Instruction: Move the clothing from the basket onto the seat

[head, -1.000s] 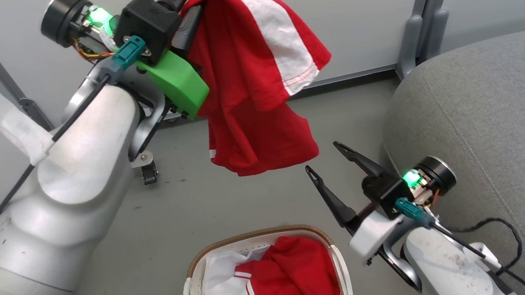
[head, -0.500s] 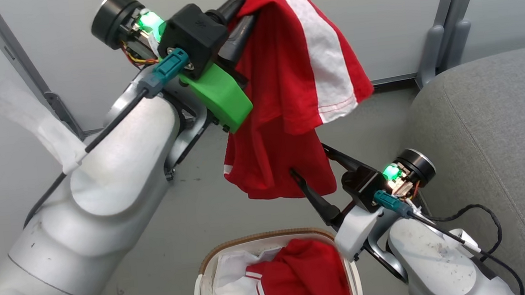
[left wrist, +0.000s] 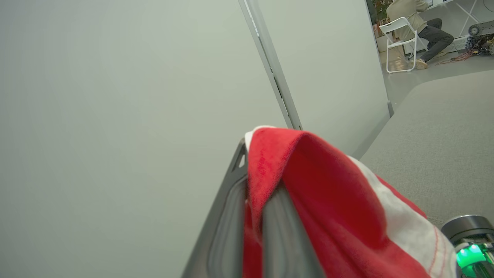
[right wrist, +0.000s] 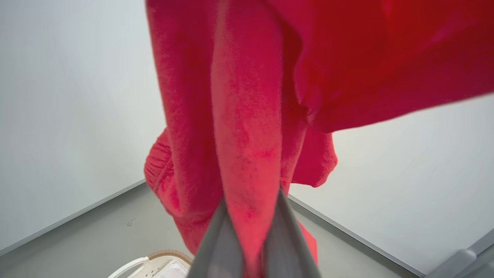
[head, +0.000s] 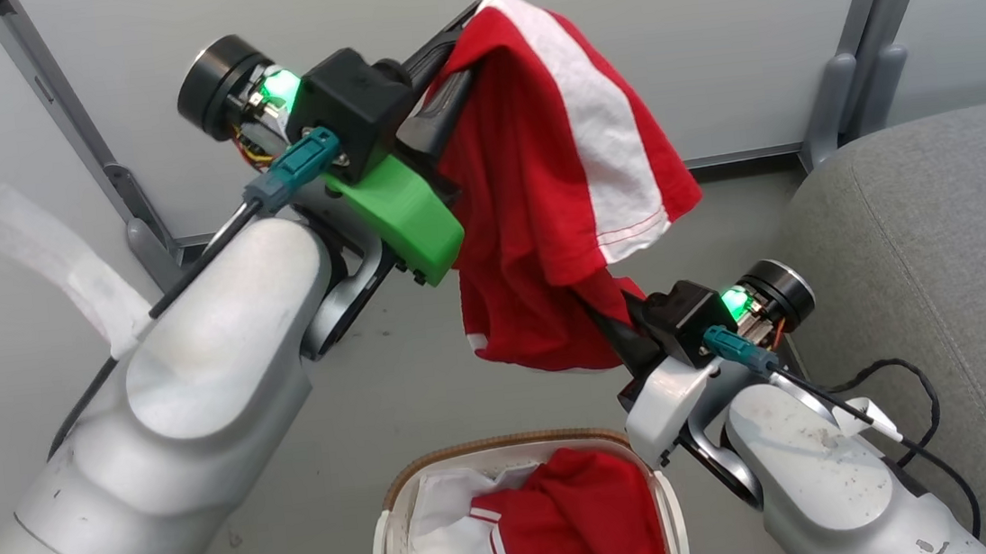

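Note:
A red garment with a white band (head: 557, 189) hangs in the air from my left gripper (head: 454, 45), which is shut on its top fold; the left wrist view shows the cloth (left wrist: 332, 200) pinched between the fingers (left wrist: 227, 216). My right gripper (head: 607, 313) is shut on the garment's lower part, with a red fold (right wrist: 247, 116) between its fingers (right wrist: 218, 239). Below, the basket (head: 509, 445) holds more red clothing (head: 589, 521) on a white sheet (head: 442, 544). The grey seat (head: 954, 269) fills the right side.
Pale wall panels with grey metal posts (head: 866, 60) stand behind. A black cable (head: 910, 382) lies on the seat's edge beside my right arm. Grey floor (head: 396, 395) surrounds the basket. Far off, a person sits on a white chair (left wrist: 401, 34).
My right gripper, open and below the garment a second ago, has moved across to the cloth's lower part and shut on it. The head camera has shifted, and the left arm still holds the garment up.

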Controlling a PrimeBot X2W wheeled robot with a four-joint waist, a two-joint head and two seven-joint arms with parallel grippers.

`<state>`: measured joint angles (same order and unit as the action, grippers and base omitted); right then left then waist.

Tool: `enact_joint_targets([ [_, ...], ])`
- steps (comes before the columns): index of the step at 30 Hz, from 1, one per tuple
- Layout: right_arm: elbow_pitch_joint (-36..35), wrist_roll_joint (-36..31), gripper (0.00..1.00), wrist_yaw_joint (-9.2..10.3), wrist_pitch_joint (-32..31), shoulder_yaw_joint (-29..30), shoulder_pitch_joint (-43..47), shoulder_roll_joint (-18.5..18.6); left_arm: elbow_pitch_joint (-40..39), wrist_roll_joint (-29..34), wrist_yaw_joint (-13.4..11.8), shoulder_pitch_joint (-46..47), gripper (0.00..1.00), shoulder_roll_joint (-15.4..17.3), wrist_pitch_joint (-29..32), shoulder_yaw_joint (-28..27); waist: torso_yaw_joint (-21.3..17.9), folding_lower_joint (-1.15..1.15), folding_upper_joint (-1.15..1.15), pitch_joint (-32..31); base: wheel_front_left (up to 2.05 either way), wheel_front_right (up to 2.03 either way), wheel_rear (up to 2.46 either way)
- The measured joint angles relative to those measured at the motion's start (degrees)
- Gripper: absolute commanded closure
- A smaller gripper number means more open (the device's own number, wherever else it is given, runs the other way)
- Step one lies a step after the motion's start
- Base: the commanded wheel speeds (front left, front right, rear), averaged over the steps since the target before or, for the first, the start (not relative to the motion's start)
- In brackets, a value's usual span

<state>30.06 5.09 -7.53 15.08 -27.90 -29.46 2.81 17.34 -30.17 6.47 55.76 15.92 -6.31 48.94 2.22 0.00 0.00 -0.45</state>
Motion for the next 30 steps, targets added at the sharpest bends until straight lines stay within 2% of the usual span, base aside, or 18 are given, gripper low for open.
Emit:
enact_joint_targets([
  [3, -0.4, 0.3, 1.00, 0.00, 0.0, 0.5, 0.3, 0.0, 1.4, -1.5, -0.4, -2.3, 1.00, 0.5, -0.9, -0.5, -0.3, 0.00, 0.00, 0.2, 0.00, 0.00, 0.00],
  [5, -1.0, 0.4, 1.00, 0.00, 0.0, 1.1, 0.7, 0.0, 2.5, -2.7, -1.1, -4.3, 0.85, 0.7, -2.4, -1.5, -0.6, 0.00, 0.00, 0.4, 0.00, 0.00, 0.00],
  [6, -1.2, 0.4, 1.00, 0.00, 0.0, 1.4, 0.9, 0.0, 3.3, -3.1, -1.3, -5.2, 0.65, 0.9, -3.2, -1.8, -0.8, 0.00, 0.00, 0.5, 0.00, 0.00, 0.00],
  [7, -1.4, 0.4, 1.00, 0.00, 0.0, 1.6, 1.1, 0.0, 3.9, -3.1, -1.5, -5.9, 0.55, 1.1, -3.9, -2.0, -0.9, 0.00, 0.00, 0.6, 0.00, 0.00, 0.00],
  [8, -1.6, 0.4, 1.00, 0.00, 0.0, 1.9, 1.4, 0.0, 4.9, -3.5, -1.7, -6.9, 0.13, 1.3, -4.6, -2.3, -1.0, 0.00, 0.00, 0.7, 0.00, 0.00, 0.00],
  [9, -1.7, 0.4, 1.00, 0.00, 0.0, 2.3, 1.8, 0.0, 5.7, -3.8, -2.0, -8.0, 0.00, 1.3, -5.4, -2.5, -1.2, 0.00, 0.00, 0.8, 0.00, 0.00, 0.00],
  [16, -3.0, 0.5, 1.00, 0.00, 0.0, 7.0, 3.9, 0.0, 9.6, -6.8, -3.5, -16.8, 0.00, -1.3, -8.5, -6.2, -1.5, 0.00, 0.00, 1.4, 0.00, 0.00, 0.00],
  [21, -3.9, -0.1, 1.00, 0.00, 0.0, 9.9, 4.5, 0.0, 10.5, -5.5, -3.4, -23.1, 0.00, -3.2, -8.7, -8.8, -1.4, 0.00, 0.00, 2.0, 0.00, 0.00, 0.00],
  [30, -5.0, -1.7, 1.00, 0.00, 0.0, 14.1, 5.4, 0.0, 9.2, -1.4, -1.4, -33.7, 0.00, -8.1, -8.8, -14.3, -2.3, 0.00, 0.00, 3.1, 0.00, 0.00, 0.00],
])
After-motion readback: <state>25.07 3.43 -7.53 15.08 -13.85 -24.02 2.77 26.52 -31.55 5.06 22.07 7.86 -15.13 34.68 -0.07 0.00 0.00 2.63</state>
